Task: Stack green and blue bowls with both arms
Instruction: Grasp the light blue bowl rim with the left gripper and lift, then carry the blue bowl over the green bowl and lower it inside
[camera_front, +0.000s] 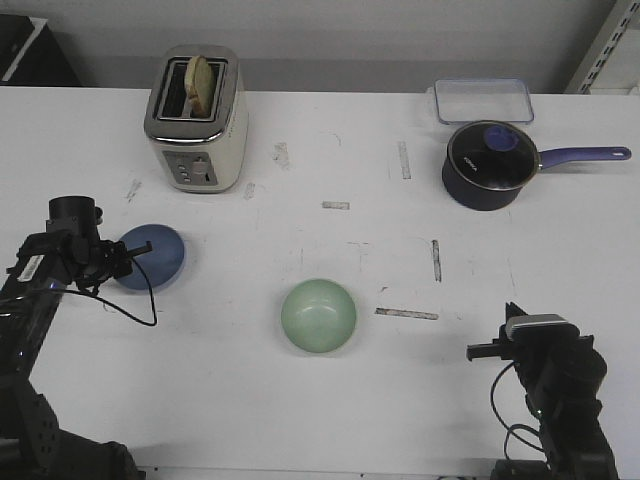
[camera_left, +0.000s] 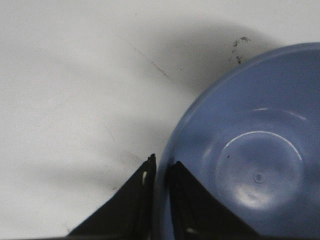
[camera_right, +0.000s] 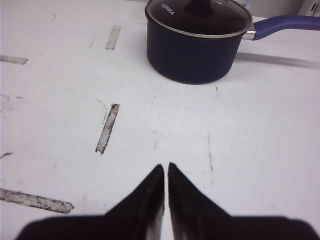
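Observation:
The periwinkle blue bowl (camera_front: 152, 256) sits upright on the white table at the left. My left gripper (camera_front: 138, 252) is shut on its near-left rim, one finger inside and one outside; in the left wrist view the bowl (camera_left: 250, 150) fills the frame beside the gripper (camera_left: 161, 164). The pale mint green bowl (camera_front: 319, 315) stands upright and alone at the table's middle front. My right gripper (camera_front: 480, 351) is shut and empty at the front right, well right of the green bowl; the right wrist view shows the gripper (camera_right: 165, 167) over bare table.
A cream toaster (camera_front: 196, 118) with bread in a slot stands at the back left. A dark navy saucepan (camera_front: 487, 165) with glass lid and long handle sits back right, also in the right wrist view (camera_right: 197, 37). A clear lidded container (camera_front: 482, 100) lies behind it.

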